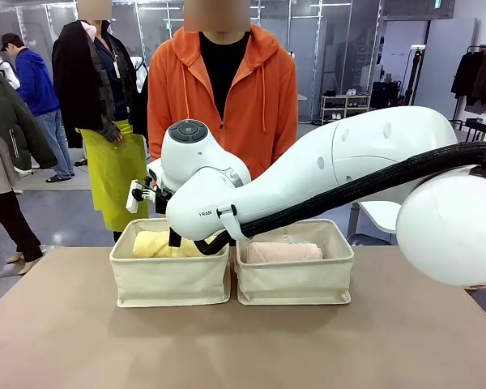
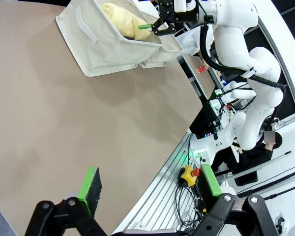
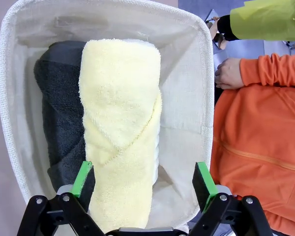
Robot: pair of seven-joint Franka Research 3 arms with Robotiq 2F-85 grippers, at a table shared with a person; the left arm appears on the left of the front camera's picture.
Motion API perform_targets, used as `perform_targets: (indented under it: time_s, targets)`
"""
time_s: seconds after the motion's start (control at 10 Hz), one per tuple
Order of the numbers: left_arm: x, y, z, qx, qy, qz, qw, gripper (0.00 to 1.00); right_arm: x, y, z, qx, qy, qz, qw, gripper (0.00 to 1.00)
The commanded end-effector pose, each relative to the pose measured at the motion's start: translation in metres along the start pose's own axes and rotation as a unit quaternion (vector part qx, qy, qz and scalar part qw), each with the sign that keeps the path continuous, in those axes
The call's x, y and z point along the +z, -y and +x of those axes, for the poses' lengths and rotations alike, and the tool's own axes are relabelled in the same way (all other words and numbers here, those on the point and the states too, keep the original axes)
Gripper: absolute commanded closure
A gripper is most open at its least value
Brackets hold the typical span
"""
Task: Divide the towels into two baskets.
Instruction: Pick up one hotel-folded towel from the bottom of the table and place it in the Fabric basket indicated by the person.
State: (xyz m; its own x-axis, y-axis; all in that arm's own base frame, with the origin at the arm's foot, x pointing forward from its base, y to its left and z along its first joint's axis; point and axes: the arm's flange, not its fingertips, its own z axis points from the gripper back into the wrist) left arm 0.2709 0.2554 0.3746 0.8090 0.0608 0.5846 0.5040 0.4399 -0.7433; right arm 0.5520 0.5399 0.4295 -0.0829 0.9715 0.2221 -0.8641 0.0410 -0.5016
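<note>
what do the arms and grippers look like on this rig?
Arms: glossy white rounded shells; the right arm carries a black corrugated cable conduit and small dark lettering. Right gripper and left gripper: black linkage fingers with bright green pads. Person's sleeve is orange.

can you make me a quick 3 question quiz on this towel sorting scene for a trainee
1. True or false: the right gripper is clamped shut on the pale yellow towel.
2. Which towel lies beside the yellow one in the left basket? A white, B dark grey, C pale pink.
3. Fill in: the pink towel lies in the ____ basket.

Key: 1 false, its jaws stand open over the towel. 2 B, the dark grey towel. 3 right.
</note>
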Motion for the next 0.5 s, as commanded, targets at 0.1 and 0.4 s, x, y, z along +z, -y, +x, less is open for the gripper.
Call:
perform_targets:
  time_s: [0.1,0.4]
  targets:
    - [0.004,0.005,-0.002,0.001,-0.003,0.000,1.000,0.00,0.067,-0.005,-0.031,-0.024,0.004,-0.015,1.000,0.00]
    - [0.004,0.005,-0.002,0.001,-0.003,0.000,1.000,0.00,0.167,-0.023,-0.109,-0.172,0.085,-0.009,0.981,0.00]
